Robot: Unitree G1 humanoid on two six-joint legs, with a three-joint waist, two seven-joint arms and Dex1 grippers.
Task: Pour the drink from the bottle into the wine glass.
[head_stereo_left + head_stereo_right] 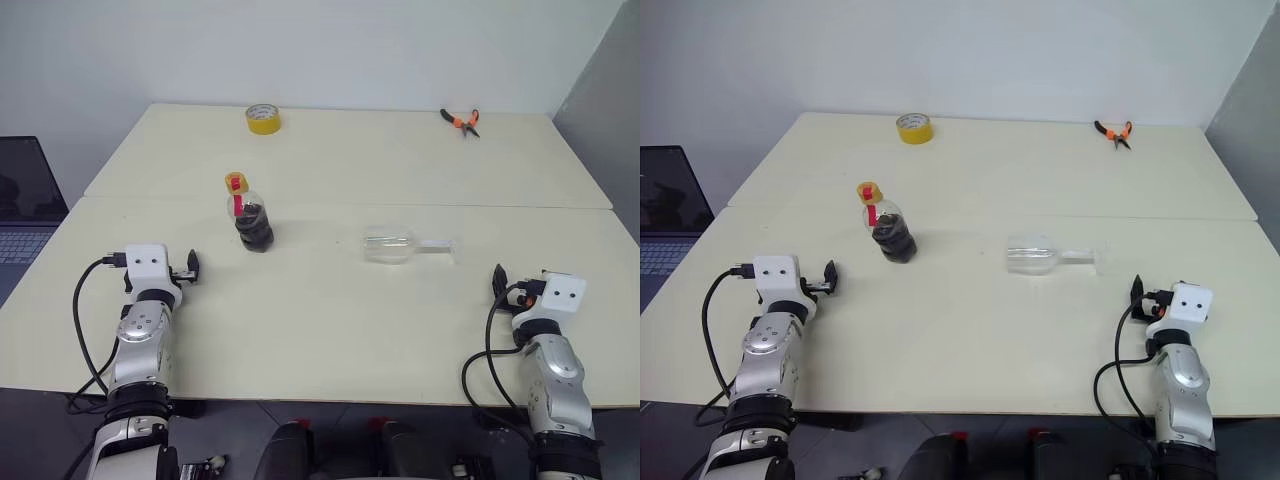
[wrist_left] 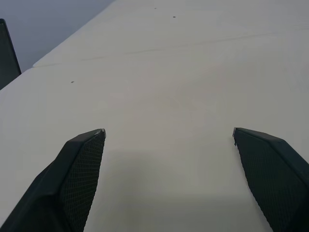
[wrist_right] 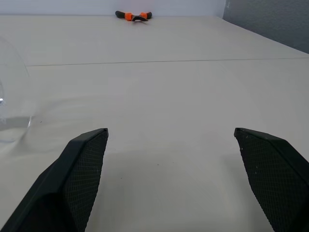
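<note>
The bottle (image 1: 250,218) stands upright left of the table's middle, with a yellow cap, a red neck label and the dark drink (image 1: 254,230) in its lower part. To its right the clear wine glass (image 1: 390,244) lies on its side, bowl toward the bottle and stem (image 1: 436,245) pointing right. A curved clear edge of the wine glass (image 3: 12,101) shows in the right wrist view. My left gripper (image 2: 169,131) is open over bare table near the front left, well short of the bottle. Near the front right, my right gripper (image 3: 171,130) is open and holds nothing.
A yellow tape roll (image 1: 263,118) and orange-handled pliers (image 1: 461,121) lie at the table's far edge. A laptop (image 1: 25,200) sits off the table's left side. A seam (image 1: 350,203) runs across the table behind the bottle. A grey wall (image 1: 610,100) stands at the right.
</note>
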